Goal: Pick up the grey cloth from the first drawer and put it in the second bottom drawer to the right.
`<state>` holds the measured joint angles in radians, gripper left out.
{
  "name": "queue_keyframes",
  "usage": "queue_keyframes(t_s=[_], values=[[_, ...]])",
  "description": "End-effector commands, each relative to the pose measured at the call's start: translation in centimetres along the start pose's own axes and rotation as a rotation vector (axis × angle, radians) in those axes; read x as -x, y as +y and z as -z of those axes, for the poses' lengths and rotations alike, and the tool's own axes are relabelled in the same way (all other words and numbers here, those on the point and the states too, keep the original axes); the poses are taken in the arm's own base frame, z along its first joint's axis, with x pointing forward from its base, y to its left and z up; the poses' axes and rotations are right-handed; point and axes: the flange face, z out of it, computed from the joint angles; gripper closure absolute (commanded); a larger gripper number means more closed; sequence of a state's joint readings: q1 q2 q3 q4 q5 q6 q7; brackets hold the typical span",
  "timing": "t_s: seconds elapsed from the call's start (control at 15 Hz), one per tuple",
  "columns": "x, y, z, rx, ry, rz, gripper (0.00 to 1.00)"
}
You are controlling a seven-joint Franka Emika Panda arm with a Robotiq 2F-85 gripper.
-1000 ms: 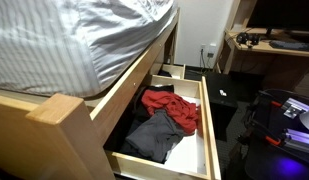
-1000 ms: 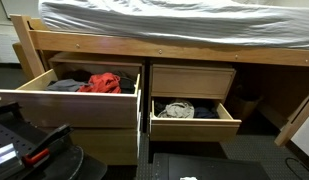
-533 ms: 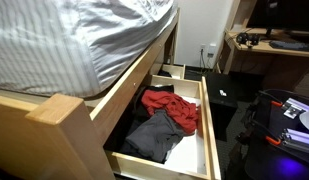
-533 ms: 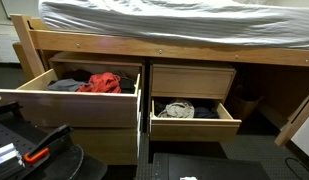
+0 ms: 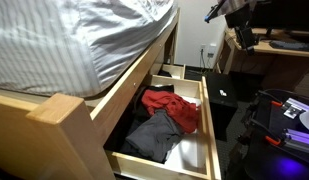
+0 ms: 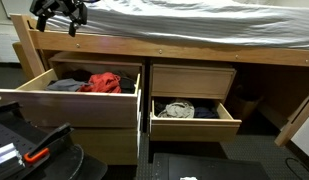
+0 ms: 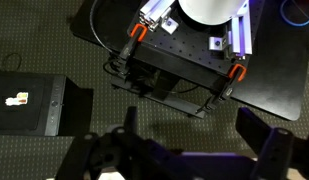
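Note:
The grey cloth [image 5: 154, 136] lies at the near end of the open upper drawer [image 5: 208, 120], next to a red cloth [image 5: 175, 106]. In an exterior view the grey cloth [image 6: 65, 86] is at the drawer's left, beside the red cloth [image 6: 106, 82]. The lower drawer to the right [image 6: 194, 126] is open and holds a pale cloth [image 6: 176, 110]. My gripper [image 6: 60, 10] hangs high above the open upper drawer, at bed level, and also shows in an exterior view [image 5: 235, 14]. In the wrist view its fingers [image 7: 186, 118] are spread apart and empty over the dark floor.
A bed with a striped sheet [image 5: 64, 40] overhangs the drawers on a wooden frame [image 6: 174, 48]. The robot base with orange clamps [image 7: 184, 50] stands on the carpet. A black box [image 7: 29, 105] lies on the floor. A desk [image 5: 269, 45] is at the back.
The arm and gripper have come into view at the top of both exterior views; before, they were out of frame. The cloths and drawers have not moved.

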<state>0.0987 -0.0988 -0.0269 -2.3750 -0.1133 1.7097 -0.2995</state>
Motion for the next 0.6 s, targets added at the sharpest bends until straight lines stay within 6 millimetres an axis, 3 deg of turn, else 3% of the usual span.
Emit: queue_keyframes(t_s=[0.0,0.13,0.47,0.53], values=[[-0.2,0.1,0.2,-0.001,0.0,0.002,0.0],[-2.5,-2.1,-0.2,0.056,0.041,-0.077,0.0],[-9.8,-12.1,-4.1,0.241,0.079,-0.046,0.0],[-9.9,-13.4,-5.0,0.261,0.068,-0.053,0.0]])
